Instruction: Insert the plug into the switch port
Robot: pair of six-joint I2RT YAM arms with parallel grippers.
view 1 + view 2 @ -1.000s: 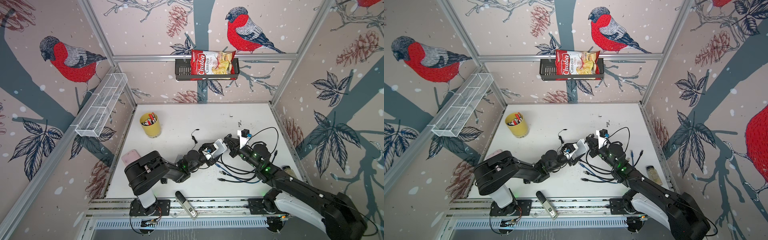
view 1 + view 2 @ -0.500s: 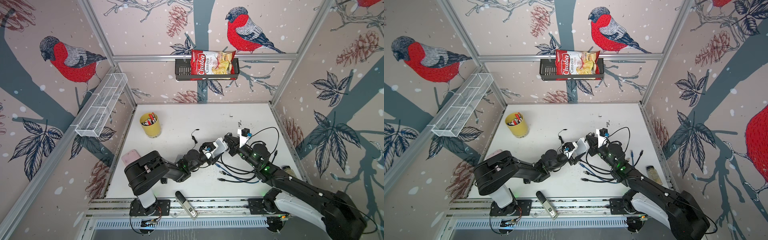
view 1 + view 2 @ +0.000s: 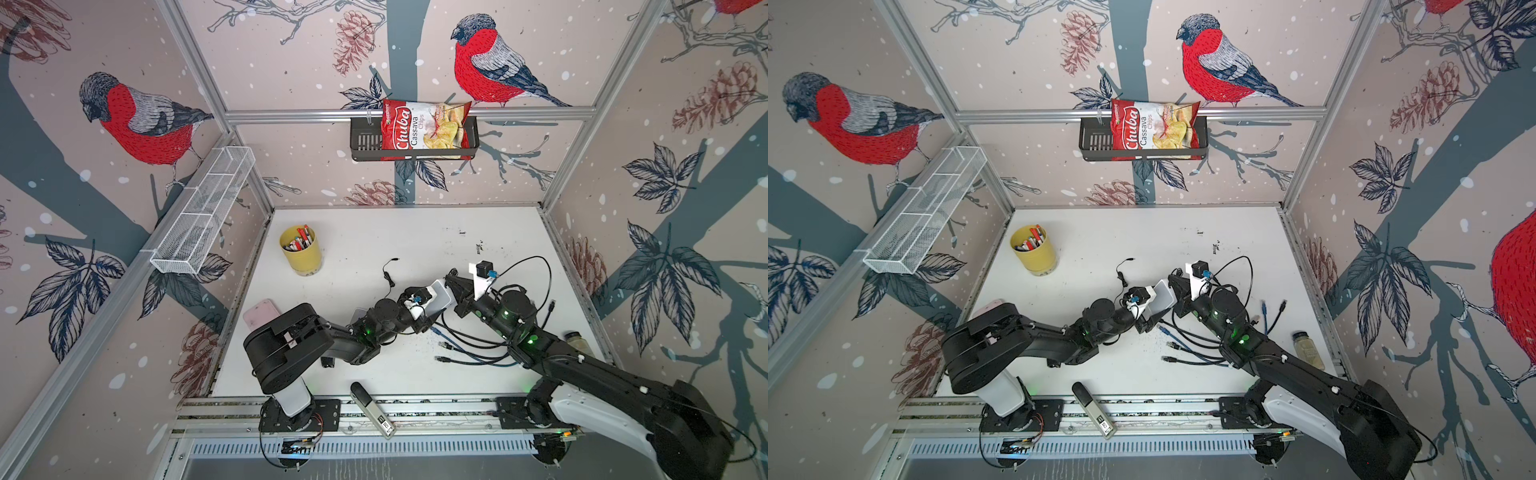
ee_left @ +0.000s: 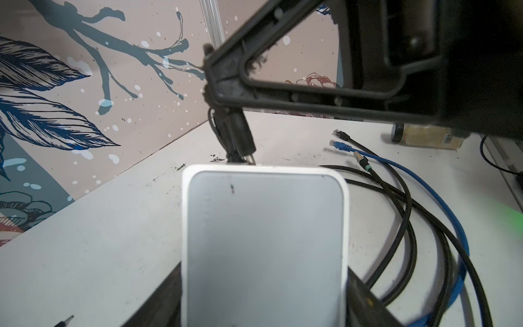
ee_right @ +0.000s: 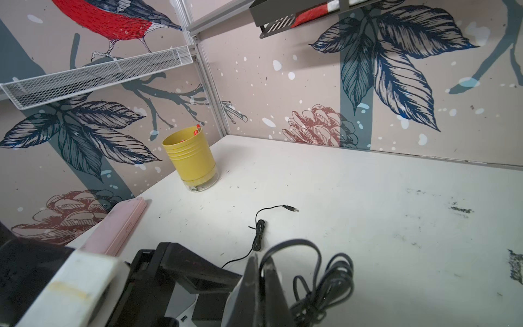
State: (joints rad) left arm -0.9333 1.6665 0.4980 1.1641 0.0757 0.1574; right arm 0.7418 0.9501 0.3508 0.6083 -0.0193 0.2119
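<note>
My left gripper (image 3: 432,305) is shut on the white switch (image 3: 441,296), which it holds above the table in both top views (image 3: 1163,296). In the left wrist view the switch (image 4: 263,240) fills the space between the two fingers (image 4: 365,297). My right gripper (image 3: 455,283) is shut on the black plug (image 4: 240,136) and its cable. The plug's metal tip touches the switch's far edge. The port on that edge is hidden. In the right wrist view the right gripper (image 5: 261,271) pinches the black cable, whose coil (image 5: 322,283) hangs beside it.
A yellow cup of markers (image 3: 300,249) stands at the back left and a pink case (image 3: 262,313) lies by the left wall. Blue and black network cables (image 3: 469,345) sprawl under the right arm. A jar (image 3: 577,340) lies at the right edge, and a thin black lead (image 3: 388,270) lies mid-table.
My right gripper has crept slightly left toward the switch with the plug. The left arm's elbow has shifted slightly left, and the switch has barely moved.
</note>
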